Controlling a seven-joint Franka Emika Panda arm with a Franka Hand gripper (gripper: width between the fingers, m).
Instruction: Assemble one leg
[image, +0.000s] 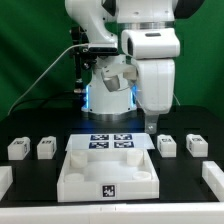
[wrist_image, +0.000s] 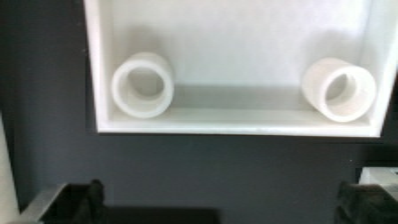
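Several legs lie on the black table in the exterior view: two small white tagged blocks at the left (image: 17, 148) (image: 46, 148) and two at the right (image: 167, 145) (image: 196, 145). My gripper (image: 150, 124) hangs above the table beside the marker board's right end, a little in front of the nearer right leg and apart from it. In the wrist view my gripper (wrist_image: 222, 205) is open, with dark fingertips (wrist_image: 71, 200) wide apart and only dark table between them. No leg shows clearly in that view.
The large white square part (image: 108, 172) with raised rims lies at the front centre; the wrist view shows its rim (wrist_image: 231, 125) and two round pieces (wrist_image: 143, 85) inside. The marker board (image: 112, 142) lies behind it. White pieces sit at the table's side edges (image: 213, 178).
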